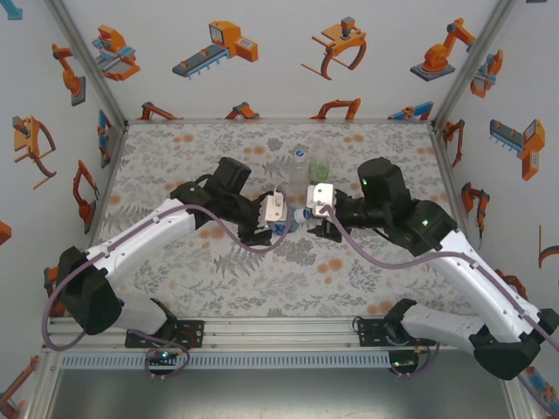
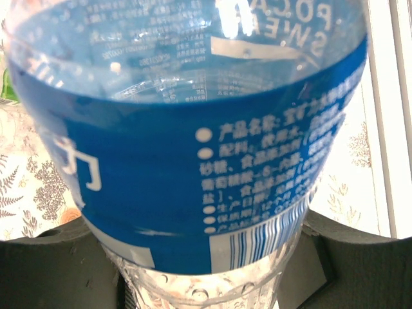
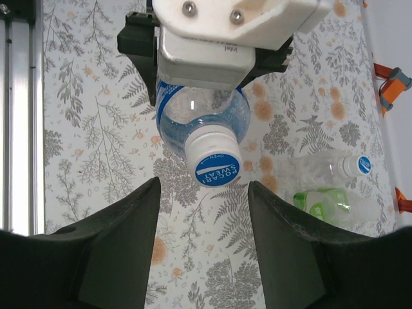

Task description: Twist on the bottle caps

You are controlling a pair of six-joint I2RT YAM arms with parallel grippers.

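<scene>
My left gripper (image 1: 276,215) is shut on the blue-label bottle (image 2: 193,161), which is tilted above the table with its neck up toward the right arm. Its dark fingers (image 2: 58,257) press the bottle's clear lower body. A white cap with a blue top (image 3: 212,161) sits on that bottle's neck. My right gripper (image 3: 203,196) is open, its two fingers (image 3: 122,238) spread just short of the cap and touching nothing. The plain clear bottle (image 1: 300,161) and the green-tinted bottle (image 1: 319,168) stand at the back centre, the clear one wearing a cap (image 3: 364,165).
The flower-patterned table (image 1: 175,166) lies between white walls with robot pictures. An aluminium rail (image 1: 262,327) runs along the near edge by the arm bases. The standing bottles are just behind both grippers.
</scene>
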